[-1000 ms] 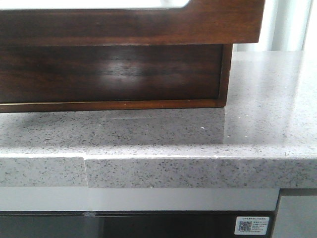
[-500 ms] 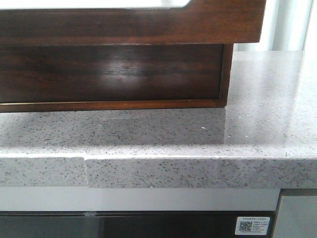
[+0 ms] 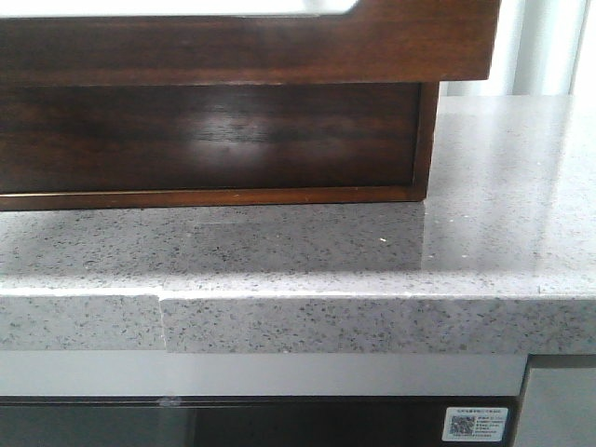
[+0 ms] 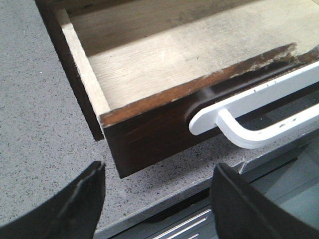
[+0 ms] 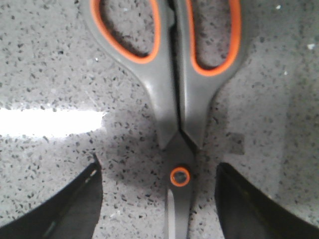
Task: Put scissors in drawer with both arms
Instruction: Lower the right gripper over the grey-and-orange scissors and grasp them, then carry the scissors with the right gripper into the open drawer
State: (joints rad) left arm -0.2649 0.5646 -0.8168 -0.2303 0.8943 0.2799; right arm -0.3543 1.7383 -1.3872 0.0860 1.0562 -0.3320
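Observation:
The drawer (image 3: pixel 251 47) is a dark reddish-brown glossy front with a pale patch at its upper edge, at the top of the front view. In the left wrist view the drawer (image 4: pixel 149 129) stands pulled out and empty, with a bare wooden floor and a white handle (image 4: pixel 249 107). My left gripper (image 4: pixel 157 194) is open and empty over the counter's edge, just in front of the drawer's corner. The scissors (image 5: pixel 172 99), grey with orange-lined loops, lie closed on the speckled counter. My right gripper (image 5: pixel 157 199) is open, its fingers either side of the scissors' pivot (image 5: pixel 180 176), not touching them. Neither gripper shows in the front view.
The grey speckled stone counter (image 3: pixel 372 251) carries the wooden cabinet (image 3: pixel 214 140), whose lower front sits recessed below the drawer. The counter's front edge (image 3: pixel 354 321) has a step seam at the left. Below it are a grey panel and a dark strip with a QR label (image 3: pixel 475 424).

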